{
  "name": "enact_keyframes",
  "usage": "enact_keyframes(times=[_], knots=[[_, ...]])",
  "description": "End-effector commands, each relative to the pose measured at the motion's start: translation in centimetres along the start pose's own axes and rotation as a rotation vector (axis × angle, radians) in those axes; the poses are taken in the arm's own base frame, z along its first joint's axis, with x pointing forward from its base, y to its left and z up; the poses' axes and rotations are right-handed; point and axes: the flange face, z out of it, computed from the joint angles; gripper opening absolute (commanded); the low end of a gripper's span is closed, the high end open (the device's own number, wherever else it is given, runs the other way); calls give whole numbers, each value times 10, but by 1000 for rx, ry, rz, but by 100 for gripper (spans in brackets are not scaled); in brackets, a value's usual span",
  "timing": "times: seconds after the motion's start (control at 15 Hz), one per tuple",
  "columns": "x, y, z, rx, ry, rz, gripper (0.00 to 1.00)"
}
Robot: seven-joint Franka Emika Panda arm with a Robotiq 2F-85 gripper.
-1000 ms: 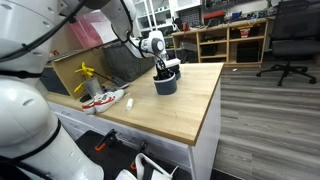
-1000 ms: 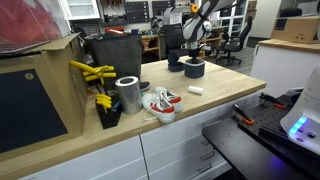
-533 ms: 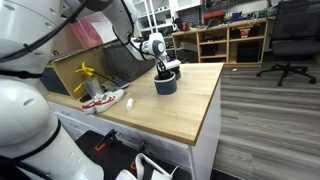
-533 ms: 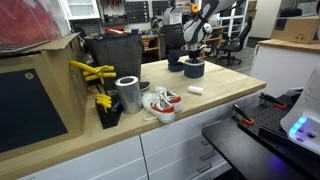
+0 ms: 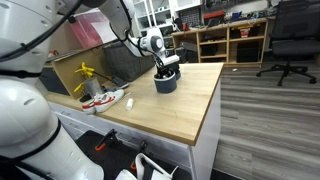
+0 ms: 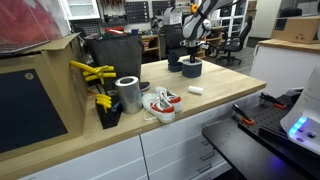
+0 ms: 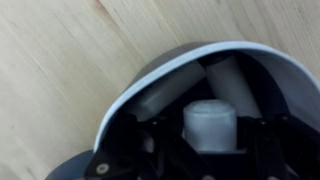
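Note:
A dark bowl [image 5: 165, 84] stands on the wooden table near its far end; it also shows in the exterior view from the other side [image 6: 193, 69]. My gripper [image 5: 167, 67] [image 6: 190, 57] hangs straight over the bowl, fingertips at its mouth. In the wrist view the gripper [image 7: 210, 135] is shut on a white cylinder [image 7: 210, 122], held between the dark fingers down inside the bowl's pale rim [image 7: 150, 78]. Two more white pieces [image 7: 165, 97] [image 7: 236, 85] lie inside the bowl.
A small white block [image 6: 196, 91] lies on the table nearer the camera. Two red-and-white shoes [image 6: 160, 103], a metal can [image 6: 128, 94] and yellow clamps [image 6: 92, 72] sit at one end. An office chair [image 5: 290, 40] stands beyond the table edge [image 5: 212, 110].
My gripper has risen very slightly over the bowl. The bowl has also shifted slightly. Nothing else has moved.

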Motion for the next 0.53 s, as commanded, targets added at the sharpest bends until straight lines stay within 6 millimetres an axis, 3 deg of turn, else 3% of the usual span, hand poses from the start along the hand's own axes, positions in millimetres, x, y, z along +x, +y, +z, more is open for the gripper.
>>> enact_keyframes(times=[0.0,0.27,0.47], knots=[[2,-7,-70,-83,46,10,4],[6,-13,-133,-146,78,9,4],[8,-18,-165,-182,96,2,4]])
